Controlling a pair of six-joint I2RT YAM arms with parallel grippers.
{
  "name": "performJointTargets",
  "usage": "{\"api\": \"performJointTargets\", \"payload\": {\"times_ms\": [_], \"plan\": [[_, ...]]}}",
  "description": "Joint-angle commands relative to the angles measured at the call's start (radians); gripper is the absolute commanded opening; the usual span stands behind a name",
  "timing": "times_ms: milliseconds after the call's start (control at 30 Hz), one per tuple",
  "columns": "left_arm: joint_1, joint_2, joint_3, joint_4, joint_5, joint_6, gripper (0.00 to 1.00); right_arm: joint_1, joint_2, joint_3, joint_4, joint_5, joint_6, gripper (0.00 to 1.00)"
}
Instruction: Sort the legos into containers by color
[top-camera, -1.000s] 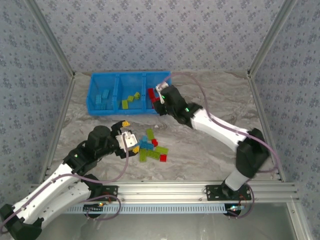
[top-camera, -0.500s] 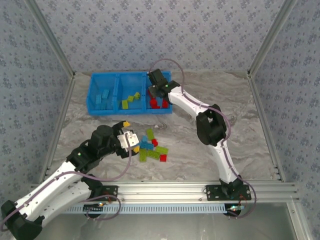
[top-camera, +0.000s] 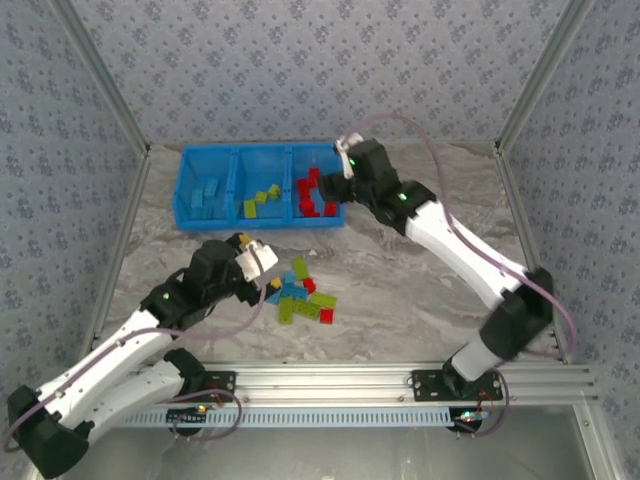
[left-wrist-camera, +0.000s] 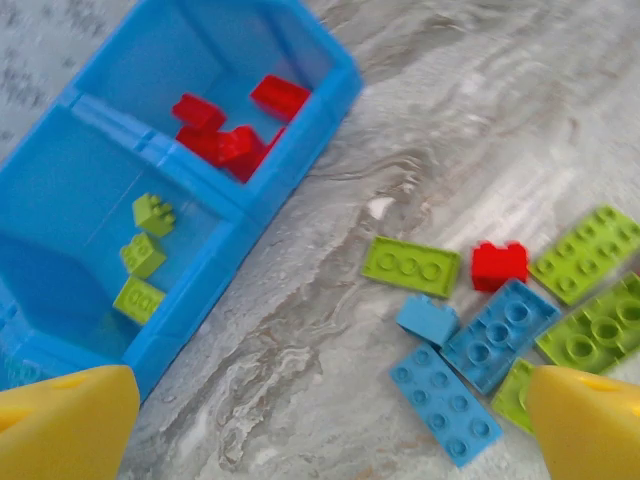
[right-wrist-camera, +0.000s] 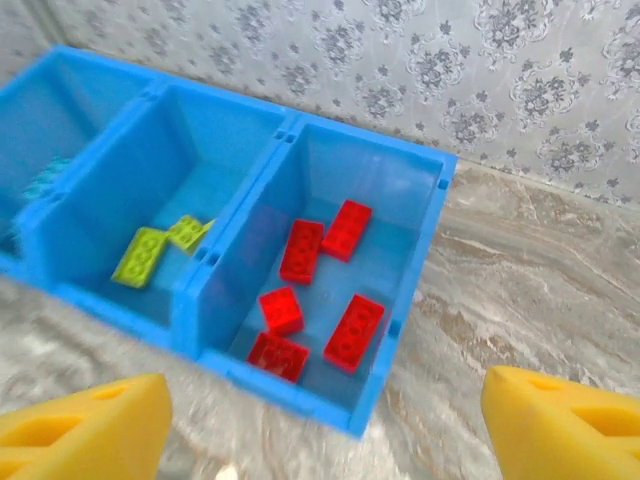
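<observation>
both pincers spread and empty, one over the bins and one by the loose pile

the right gripper (right-wrist-camera: 320, 430) hangs with its jaws wide apart and nothing between them above the end bin of the containers (right-wrist-camera: 372, 142), where the red bricks (right-wrist-camera: 301, 250) lie. the left gripper (left-wrist-camera: 325, 432), just as wide, looks down on the unsorted legos (top-camera: 305, 295) in the middle of the table (top-camera: 420, 290). those bricks lie touching and mixed, so a closing grab there could well catch two colours or flick a neighbour away. a low sweep by the right arm could clip the bin rim and shove the whole row. bare marble lies open to the right of the pile and the bins, but the back wall (top-camera: 320, 70) stands close behind the row.
</observation>
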Motion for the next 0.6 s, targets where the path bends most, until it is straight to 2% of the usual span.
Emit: {"api": "performJointTargets", "payload": {"times_ms": [0,100,233,300,400,567], "plan": [[0.019,0.144,0.221,-0.102,-0.107,-0.376,0.99,0.003,-0.182,-0.221,0.055,-0.078,0.054,0.91],[0.022,0.295,0.333,-0.200,-0.148,-0.622,0.99,0.005,-0.337,-0.383,0.041,-0.106,0.097,1.00],[0.025,0.440,0.367,-0.199,-0.139,-0.906,0.95,0.007,-0.440,-0.478,-0.035,-0.185,0.134,1.00],[0.025,0.505,0.370,-0.194,-0.120,-1.025,0.89,0.010,-0.462,-0.496,-0.082,-0.198,0.149,1.00],[0.018,0.592,0.366,-0.198,-0.051,-1.129,0.79,0.013,-0.483,-0.522,-0.102,-0.207,0.170,1.00],[-0.037,0.691,0.339,-0.205,0.005,-1.132,0.64,0.013,-0.508,-0.559,-0.106,-0.193,0.199,1.00]]}}
